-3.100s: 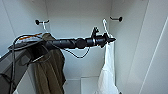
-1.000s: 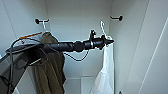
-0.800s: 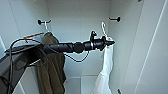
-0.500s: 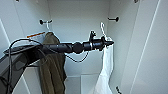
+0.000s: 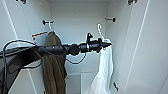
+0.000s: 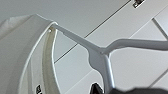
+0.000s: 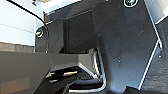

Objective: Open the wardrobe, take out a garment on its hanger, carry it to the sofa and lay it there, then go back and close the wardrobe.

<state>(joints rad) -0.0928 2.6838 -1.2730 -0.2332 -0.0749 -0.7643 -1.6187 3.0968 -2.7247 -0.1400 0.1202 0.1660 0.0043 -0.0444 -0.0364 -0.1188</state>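
Wardrobe (image 5: 140, 50) open; left gripper (image 5: 106, 45) at the hanger (image 5: 100, 31) carrying the white T-shirt (image 5: 103, 70), finger state indeterminate; take-out step underway, requiring the hanger carried out through the doorway.

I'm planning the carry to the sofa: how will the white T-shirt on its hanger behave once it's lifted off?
The T-shirt looks thin and hangs in loose folds, so it will probably stay floppy and sway. The hanger is slim, likely light, and may swing under the left end effector. The fabric could slide off if the hanger tilts.
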